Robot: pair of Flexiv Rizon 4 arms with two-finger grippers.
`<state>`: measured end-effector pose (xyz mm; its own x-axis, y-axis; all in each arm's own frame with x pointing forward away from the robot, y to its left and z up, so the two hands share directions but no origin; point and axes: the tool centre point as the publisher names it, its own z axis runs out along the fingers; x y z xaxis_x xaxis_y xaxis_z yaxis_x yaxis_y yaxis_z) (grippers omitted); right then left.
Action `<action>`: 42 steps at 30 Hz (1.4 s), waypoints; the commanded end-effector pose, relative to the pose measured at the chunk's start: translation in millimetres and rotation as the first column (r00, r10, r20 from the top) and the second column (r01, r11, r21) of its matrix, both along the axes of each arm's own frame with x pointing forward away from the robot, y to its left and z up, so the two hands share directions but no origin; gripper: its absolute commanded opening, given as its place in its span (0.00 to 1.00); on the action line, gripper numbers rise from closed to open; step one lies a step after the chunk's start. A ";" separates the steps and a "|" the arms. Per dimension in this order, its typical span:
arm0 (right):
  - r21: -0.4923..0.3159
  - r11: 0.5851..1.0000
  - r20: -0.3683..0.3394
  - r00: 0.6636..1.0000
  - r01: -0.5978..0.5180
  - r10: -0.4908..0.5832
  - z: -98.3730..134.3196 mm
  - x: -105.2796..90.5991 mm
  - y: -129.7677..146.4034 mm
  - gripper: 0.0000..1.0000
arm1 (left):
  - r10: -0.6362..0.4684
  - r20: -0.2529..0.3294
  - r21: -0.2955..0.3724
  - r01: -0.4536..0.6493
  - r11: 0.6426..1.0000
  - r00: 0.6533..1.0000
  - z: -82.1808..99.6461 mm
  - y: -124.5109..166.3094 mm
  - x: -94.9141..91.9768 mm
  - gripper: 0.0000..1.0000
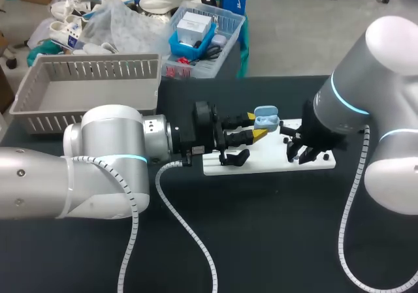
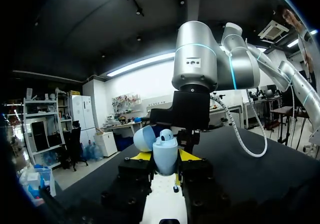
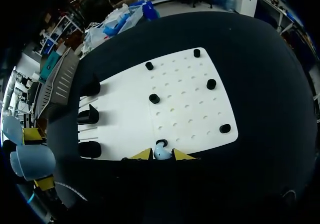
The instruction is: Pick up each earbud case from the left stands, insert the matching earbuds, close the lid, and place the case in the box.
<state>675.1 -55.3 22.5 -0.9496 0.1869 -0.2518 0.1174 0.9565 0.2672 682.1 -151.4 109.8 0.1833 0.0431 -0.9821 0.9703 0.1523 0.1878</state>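
Left wrist view: your left gripper (image 2: 165, 157) grips the open-lidded earbud case (image 2: 164, 148) over the white board's (image 3: 190, 109) far edge, your right gripper (image 3: 161, 155) pinches an earbud (image 3: 161, 153), so insertion looks next: carry it left and seat it.

My left arm (image 1: 98, 169) and right arm (image 1: 385, 77) are rounded silver-grey tubes, ringed by thin cyan bands (image 1: 134, 157). A white spiral-wrapped cable (image 1: 196, 237) trails from each. My black left hand (image 1: 256, 126) and right hand (image 3: 162, 154) each end in 2 yellow fingertips (image 3: 143, 154).
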 end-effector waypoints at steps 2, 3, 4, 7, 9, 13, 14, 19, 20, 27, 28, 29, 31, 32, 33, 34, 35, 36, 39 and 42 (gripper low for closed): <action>-0.001 1.000 0.000 1.000 0.003 -0.003 -2.0 1.4 0.2 0.09 | 0.004 0.001 -0.001 -0.004 1.000 1.000 -0.3 -0.3 -0.5 0.00; 0.000 1.000 -0.001 1.000 0.004 -0.004 -2.0 1.7 -0.2 0.03 | 0.004 0.001 -0.001 -0.004 1.000 1.000 -0.3 -0.3 -0.5 0.00; 0.001 1.000 -0.001 1.000 0.005 -0.005 -2.0 1.7 -0.3 0.01 | 0.004 0.001 -0.001 -0.004 1.000 1.000 -0.3 -0.3 -0.5 0.00; 0.000 1.000 0.000 1.000 0.006 -0.006 -1.8 1.9 -0.4 0.00 | 0.004 0.001 -0.001 -0.004 1.000 1.000 -0.3 -0.3 -0.5 0.00; 0.000 1.000 0.000 1.000 0.006 -0.006 -1.7 2.1 -0.4 0.00 | 0.004 0.001 -0.001 -0.004 1.000 1.000 -0.3 -0.3 -0.5 0.00; -0.002 1.000 0.007 1.000 -0.001 0.001 0.0 1.1 0.2 0.00 | 0.004 0.001 -0.001 -0.004 1.000 1.000 -0.3 -0.3 -0.5 0.00; -0.001 1.000 0.011 1.000 -0.005 0.005 0.7 0.3 0.6 0.00 | 0.004 0.001 -0.001 -0.004 1.000 1.000 -0.3 -0.3 -0.5 0.00; -0.003 1.000 0.025 1.000 -0.016 0.016 6.7 -6.2 0.4 0.00 | 0.004 0.001 -0.001 -0.004 1.000 1.000 -0.3 -0.3 -0.5 0.00; -0.004 1.000 0.028 0.999 -0.016 0.016 7.7 -7.3 0.1 0.00 | 0.004 0.001 -0.001 -0.004 1.000 1.000 -0.3 -0.3 -0.5 0.00; -0.016 1.000 0.049 0.999 0.001 0.000 14.8 -17.7 -6.0 0.00 | 0.004 0.001 -0.001 -0.004 1.000 1.000 -0.3 -0.3 -0.5 0.00; -0.018 1.000 0.050 0.999 0.003 -0.002 15.8 -19.6 -6.8 0.00 | 0.004 0.001 -0.001 -0.004 1.000 1.000 -0.3 -0.3 -0.5 0.00; -0.018 1.000 0.051 0.999 0.003 -0.002 16.6 -21.1 -7.3 0.00 | 0.004 0.001 -0.001 -0.004 1.000 1.000 -0.3 -0.3 -0.5 0.00; -0.019 1.000 0.055 0.998 0.004 -0.003 19.7 -27.0 -9.5 0.00 | 0.004 0.001 -0.001 -0.004 1.000 1.000 -0.3 -0.3 -0.5 0.00; -0.023 1.000 0.058 0.998 0.003 -0.002 21.6 -30.3 -10.5 0.00 | 0.004 0.001 -0.001 -0.004 1.000 1.000 -0.3 -0.3 -0.5 0.00; -0.030 1.000 0.060 0.998 -0.001 0.003 23.6 -33.7 -11.4 0.00 | 0.004 0.001 -0.001 -0.004 1.000 1.000 -0.3 -0.3 -0.5 0.00; -0.044 0.999 0.065 0.998 -0.007 0.010 25.7 -36.8 -12.3 0.00 | 0.004 0.001 -0.001 -0.004 1.000 1.000 -0.3 -0.3 -0.5 0.00; -0.060 0.998 0.068 0.998 -0.012 0.016 27.3 -39.3 -13.0 0.00 | 0.004 0.001 -0.001 -0.004 1.000 1.000 -0.3 -0.3 -0.5 0.00; -0.093 0.995 0.071 0.997 -0.018 0.025 30.2 -43.9 -14.2 0.00 | 0.004 0.001 -0.001 -0.004 1.000 1.000 -0.3 -0.3 -0.5 0.00; -0.158 0.986 0.073 0.995 -0.055 0.067 38.1 -54.4 -15.5 0.00 | 0.004 0.001 -0.001 -0.004 1.000 1.000 -0.3 -0.3 -0.5 0.00; -0.184 0.979 0.081 0.991 -0.092 0.108 48.2 -65.6 -15.7 0.00 | 0.004 0.001 -0.001 -0.004 1.000 1.000 -0.3 -0.3 -0.5 0.00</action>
